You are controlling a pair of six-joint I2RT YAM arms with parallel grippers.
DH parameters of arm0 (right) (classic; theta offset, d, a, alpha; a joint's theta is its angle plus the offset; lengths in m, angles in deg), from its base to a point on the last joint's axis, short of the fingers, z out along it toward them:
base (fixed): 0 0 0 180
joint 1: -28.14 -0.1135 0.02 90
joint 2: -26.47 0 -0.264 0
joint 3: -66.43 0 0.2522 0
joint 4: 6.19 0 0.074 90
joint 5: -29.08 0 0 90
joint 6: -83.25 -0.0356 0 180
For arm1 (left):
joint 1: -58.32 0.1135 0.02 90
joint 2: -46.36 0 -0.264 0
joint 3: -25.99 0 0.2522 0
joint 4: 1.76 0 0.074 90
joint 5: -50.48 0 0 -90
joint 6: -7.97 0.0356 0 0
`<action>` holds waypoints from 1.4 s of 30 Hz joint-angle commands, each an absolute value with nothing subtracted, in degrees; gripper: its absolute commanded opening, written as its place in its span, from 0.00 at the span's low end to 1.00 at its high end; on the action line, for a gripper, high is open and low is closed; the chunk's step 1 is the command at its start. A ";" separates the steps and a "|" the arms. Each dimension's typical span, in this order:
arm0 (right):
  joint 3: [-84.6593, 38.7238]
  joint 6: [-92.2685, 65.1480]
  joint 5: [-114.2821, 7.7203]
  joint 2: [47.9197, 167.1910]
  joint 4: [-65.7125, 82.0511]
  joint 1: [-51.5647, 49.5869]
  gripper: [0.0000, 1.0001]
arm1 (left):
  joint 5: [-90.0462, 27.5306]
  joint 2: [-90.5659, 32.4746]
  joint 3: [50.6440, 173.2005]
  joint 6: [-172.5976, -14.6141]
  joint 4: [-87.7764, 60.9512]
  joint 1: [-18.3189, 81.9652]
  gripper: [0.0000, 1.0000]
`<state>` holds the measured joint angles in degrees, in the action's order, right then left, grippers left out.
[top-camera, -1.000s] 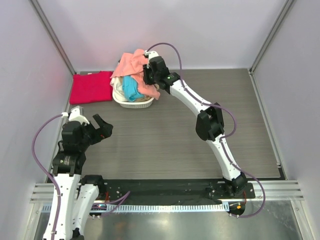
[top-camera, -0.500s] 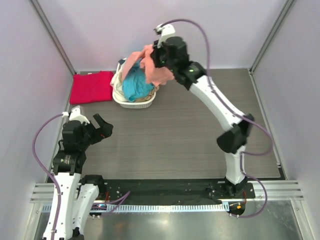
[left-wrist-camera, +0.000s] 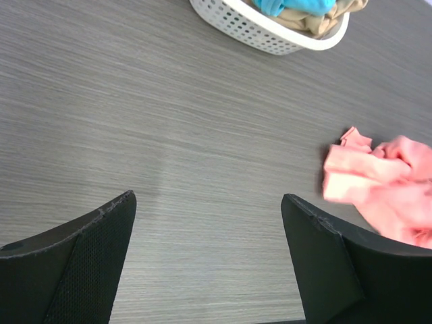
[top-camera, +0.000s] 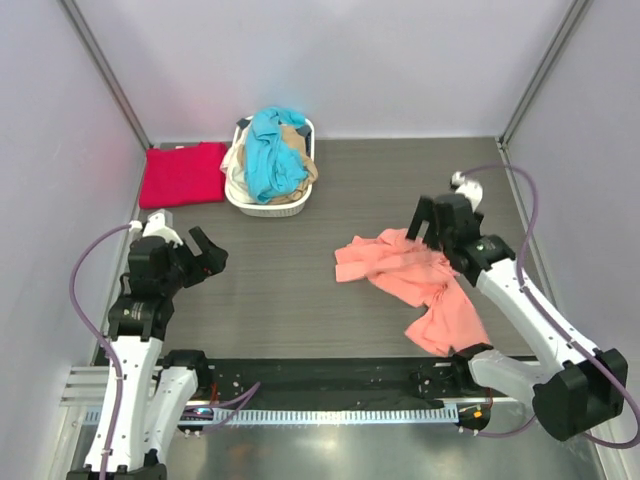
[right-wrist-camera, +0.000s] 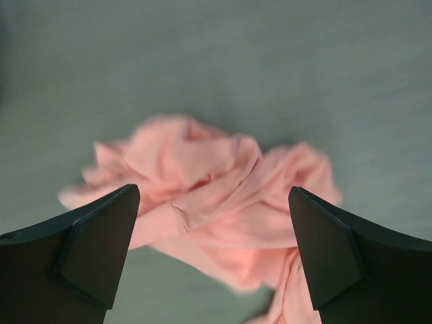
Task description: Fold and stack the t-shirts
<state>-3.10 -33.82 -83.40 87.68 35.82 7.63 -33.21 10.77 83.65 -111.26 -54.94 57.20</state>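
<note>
A salmon-pink t-shirt (top-camera: 415,285) lies crumpled on the table at centre right, also seen in the left wrist view (left-wrist-camera: 385,182) and the right wrist view (right-wrist-camera: 216,196). My right gripper (top-camera: 428,228) (right-wrist-camera: 214,192) hangs open well above its far edge, holding nothing. A crimson red t-shirt (top-camera: 183,174) lies folded at the back left. A teal t-shirt (top-camera: 272,155) and a beige one (top-camera: 300,172) sit heaped in the basket. My left gripper (top-camera: 205,262) (left-wrist-camera: 208,196) stands open over bare table at the near left.
The white oval laundry basket (top-camera: 262,208) (left-wrist-camera: 270,37) stands at the back, left of centre, beside the red shirt. Walls close the table at the back and both sides. Part of the pink shirt reaches the table's near edge by the right arm's base.
My right arm swung from the basket to the near right carrying the pink shirt, then opened; the shirt now lies on the table. The left arm barely moved.
</note>
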 commanded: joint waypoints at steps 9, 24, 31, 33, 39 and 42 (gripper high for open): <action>-3.23 -44.35 -76.64 92.46 37.72 -15.42 0.95 | -31.61 11.12 84.58 -109.54 -54.01 56.83 0.89; 4.95 -61.77 -81.49 105.04 37.72 -28.90 0.95 | -29.06 10.94 84.22 -109.36 -53.31 56.83 0.90; -1.02 -59.66 -82.89 116.99 37.55 -28.90 0.95 | -29.23 12.26 84.05 -109.27 -53.31 56.83 0.90; -2.78 -59.04 -83.50 120.51 37.63 -28.82 0.95 | -29.41 12.79 84.05 -109.27 -53.22 56.74 0.90; -6.65 -57.20 -85.09 126.13 39.21 -28.82 0.81 | -29.50 13.31 84.05 -109.27 -53.31 56.83 0.90; -8.06 -56.32 -84.92 127.37 40.44 -28.90 0.46 | -29.50 13.58 84.14 -109.27 -53.22 56.83 0.90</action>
<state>-6.36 -57.09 -83.12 125.63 39.74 -28.64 -30.46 12.91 83.65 -110.04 -55.00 56.93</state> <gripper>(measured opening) 0.514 0.902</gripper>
